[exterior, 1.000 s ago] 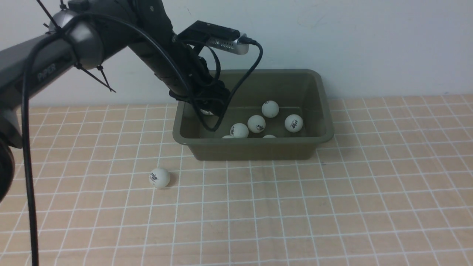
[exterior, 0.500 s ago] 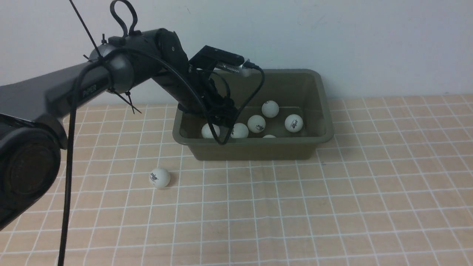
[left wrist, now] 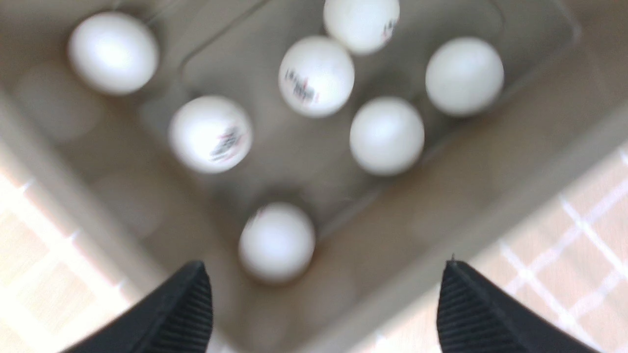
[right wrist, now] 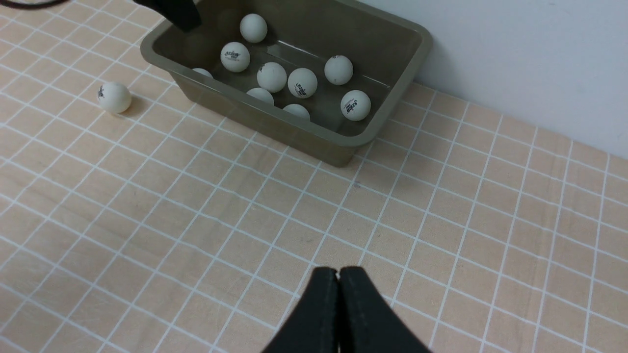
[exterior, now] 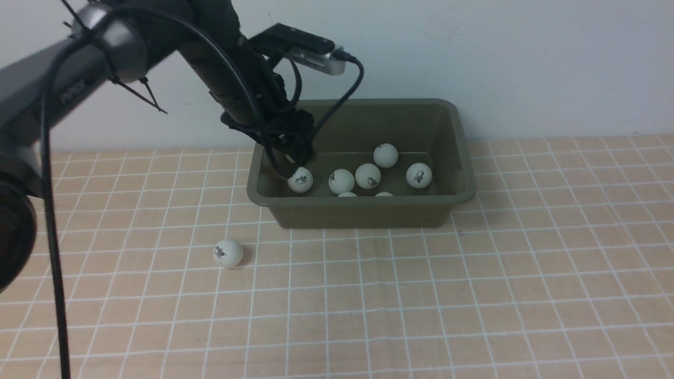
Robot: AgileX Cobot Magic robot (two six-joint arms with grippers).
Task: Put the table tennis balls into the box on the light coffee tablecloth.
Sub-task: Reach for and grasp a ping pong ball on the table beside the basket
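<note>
The left jaws [left wrist: 324, 294] stand wide apart and empty over the box [exterior: 363, 210], which holds nine balls [right wrist: 271, 77] on the tablecloth [exterior: 421, 295], one ball [exterior: 228, 253] lies outside near its left corner, and the right jaws [right wrist: 337, 279] are pressed together above bare cloth.

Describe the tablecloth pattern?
Peach-tan cloth with thin white grid lines; right wrist view shows it best.

The box [exterior: 363, 213] front wall half-hides two balls [exterior: 347, 194]; the left wrist view is blurred.
</note>
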